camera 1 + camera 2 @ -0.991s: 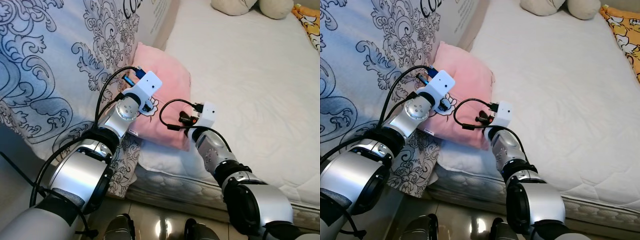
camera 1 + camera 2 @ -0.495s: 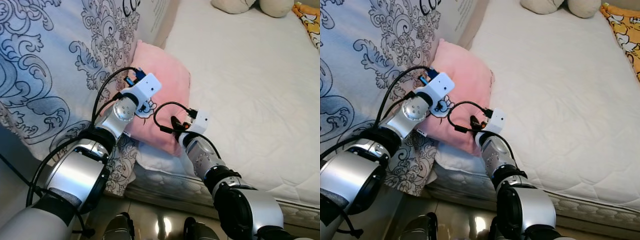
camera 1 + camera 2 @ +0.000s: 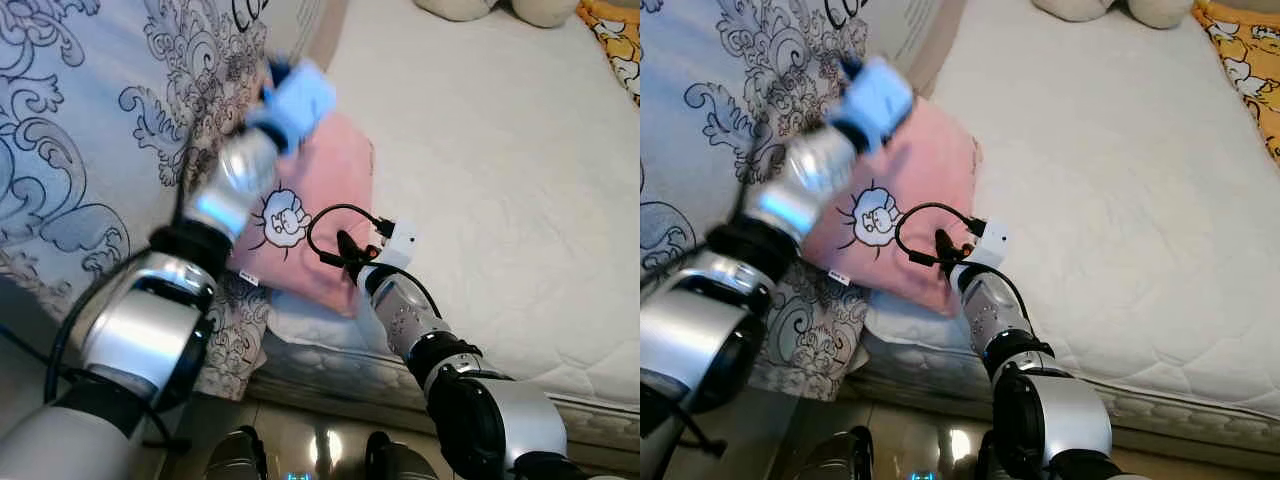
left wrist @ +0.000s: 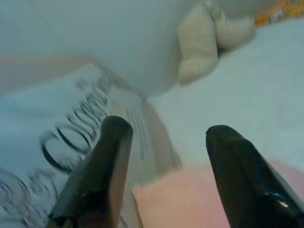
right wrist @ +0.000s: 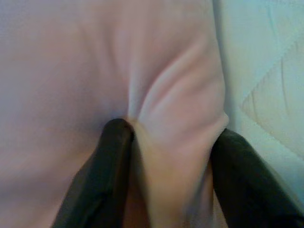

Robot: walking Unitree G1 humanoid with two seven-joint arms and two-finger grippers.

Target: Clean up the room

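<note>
Robot tidying a pink pillow [image 3: 320, 200] at the edge of a white bed [image 3: 500, 170].
Right gripper [image 5: 164, 156] fingers pinch the pillow's corner fold; left gripper [image 4: 164, 166], fingers spread, hovers above. A deeper bite should stop slipping.

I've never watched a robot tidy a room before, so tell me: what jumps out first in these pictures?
The pink pillow with a cartoon drawing, lying at the edge of the white mattress beside a swirl-patterned blanket. The right gripper pinches a fold of the pillow's corner between its black fingers, while the left gripper, blurred, hangs open above the pillow's far end.
</note>
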